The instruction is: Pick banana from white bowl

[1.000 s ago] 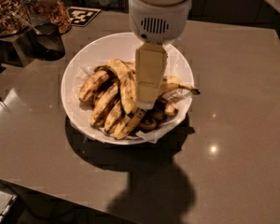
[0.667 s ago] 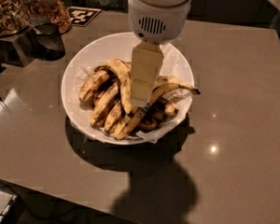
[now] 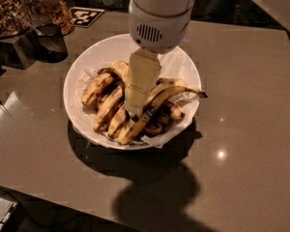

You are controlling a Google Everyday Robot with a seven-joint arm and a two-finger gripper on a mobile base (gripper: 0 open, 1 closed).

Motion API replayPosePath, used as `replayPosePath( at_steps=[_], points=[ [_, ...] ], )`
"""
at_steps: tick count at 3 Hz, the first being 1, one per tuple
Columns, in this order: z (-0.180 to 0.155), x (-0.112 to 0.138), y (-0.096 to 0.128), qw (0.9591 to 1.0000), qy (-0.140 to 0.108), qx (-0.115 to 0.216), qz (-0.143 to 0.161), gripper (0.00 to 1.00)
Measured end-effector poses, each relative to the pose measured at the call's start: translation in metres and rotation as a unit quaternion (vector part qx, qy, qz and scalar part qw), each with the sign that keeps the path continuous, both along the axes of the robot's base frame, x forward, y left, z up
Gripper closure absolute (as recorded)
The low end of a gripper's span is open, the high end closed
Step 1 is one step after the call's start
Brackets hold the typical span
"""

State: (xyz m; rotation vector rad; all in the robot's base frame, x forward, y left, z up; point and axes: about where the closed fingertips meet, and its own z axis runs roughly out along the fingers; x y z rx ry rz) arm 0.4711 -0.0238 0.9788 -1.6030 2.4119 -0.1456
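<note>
Gripper (image 3: 134,108) above blotched bananas in bowl, grip state impossible to tell, banana (image 3: 119,70) largely hidden behind it, blue sticker (image 3: 150,112) on longer banana (image 3: 166,94) unreadable, checkered tag (image 3: 84,16) on tabletop (image 3: 251,105), nut jars (image 3: 5,8) cropped.

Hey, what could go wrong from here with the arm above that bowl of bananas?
The gripper is above closely piled bananas in the white bowl, so it may take the wrong one, or two at once. The long banana lying below it might get dragged over the rim. The paper lining could lift along.
</note>
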Motion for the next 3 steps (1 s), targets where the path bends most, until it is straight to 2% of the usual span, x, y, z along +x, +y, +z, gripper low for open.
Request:
replayPosePath(
  at_steps=[1, 2, 3],
  points=[
    [-0.009, 0.000, 0.005, 0.9996, 0.017, 0.023, -0.004, 0.00],
    [-0.009, 0.000, 0.005, 0.9996, 0.016, 0.024, -0.004, 0.00],
    [-0.013, 0.004, 0.015, 0.9994, 0.022, 0.021, -0.018, 0.00]
  ],
)
